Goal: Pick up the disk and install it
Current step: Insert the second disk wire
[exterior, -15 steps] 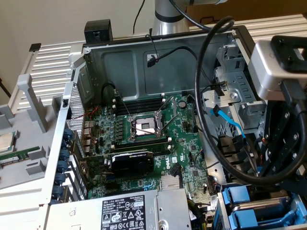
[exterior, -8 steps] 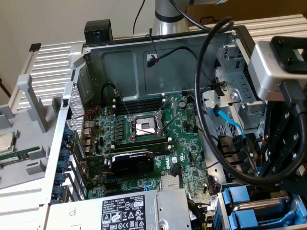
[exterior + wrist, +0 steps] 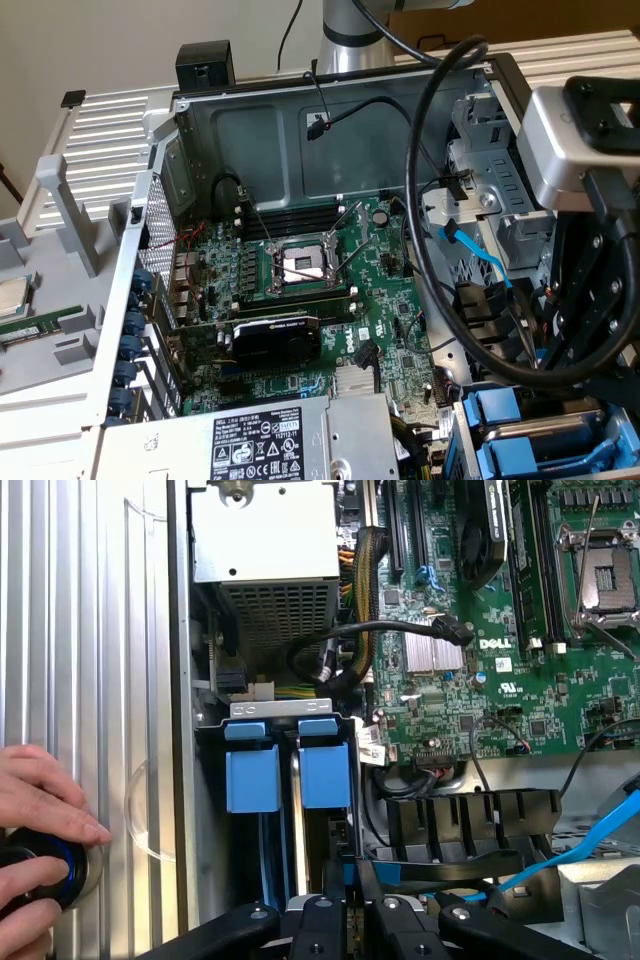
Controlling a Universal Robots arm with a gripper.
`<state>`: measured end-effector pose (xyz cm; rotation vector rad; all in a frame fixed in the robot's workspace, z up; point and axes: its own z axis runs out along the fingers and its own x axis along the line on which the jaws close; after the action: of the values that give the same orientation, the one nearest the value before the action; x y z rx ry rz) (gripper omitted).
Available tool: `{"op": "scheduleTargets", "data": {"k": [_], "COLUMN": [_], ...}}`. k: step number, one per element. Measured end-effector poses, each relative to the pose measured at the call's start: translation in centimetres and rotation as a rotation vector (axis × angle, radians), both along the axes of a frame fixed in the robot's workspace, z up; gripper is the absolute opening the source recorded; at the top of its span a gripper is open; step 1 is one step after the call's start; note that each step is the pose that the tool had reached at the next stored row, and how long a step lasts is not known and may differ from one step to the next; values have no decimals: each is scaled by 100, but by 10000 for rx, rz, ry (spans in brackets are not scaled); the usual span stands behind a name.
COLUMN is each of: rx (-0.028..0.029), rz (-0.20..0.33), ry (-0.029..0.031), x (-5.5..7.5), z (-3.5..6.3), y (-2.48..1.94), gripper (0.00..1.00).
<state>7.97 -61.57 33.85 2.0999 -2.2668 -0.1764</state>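
The hand (image 3: 345, 905) is seen pinched on the disk (image 3: 318, 855), which is held edge-on in the drive bay (image 3: 212, 810), beside a second blue tray (image 3: 252, 778). A knob (image 3: 40, 875) is gripped by a person's fingers (image 3: 45, 790).

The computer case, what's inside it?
Inside the case lies a green motherboard with an empty processor socket, a black graphics card and cables. Two blue-railed drive trays sit in their bay. What lies under the board is covered.
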Motion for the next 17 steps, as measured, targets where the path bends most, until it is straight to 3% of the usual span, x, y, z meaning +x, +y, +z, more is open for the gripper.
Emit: {"op": "scheduleTargets", "data": {"k": [7, 17], "rx": [1, 1], "rz": [1, 1], "ry": [-36, -36], "x": [1, 1], "z": [-10, -12], "y": [0, 0], "gripper": [16, 16]}}
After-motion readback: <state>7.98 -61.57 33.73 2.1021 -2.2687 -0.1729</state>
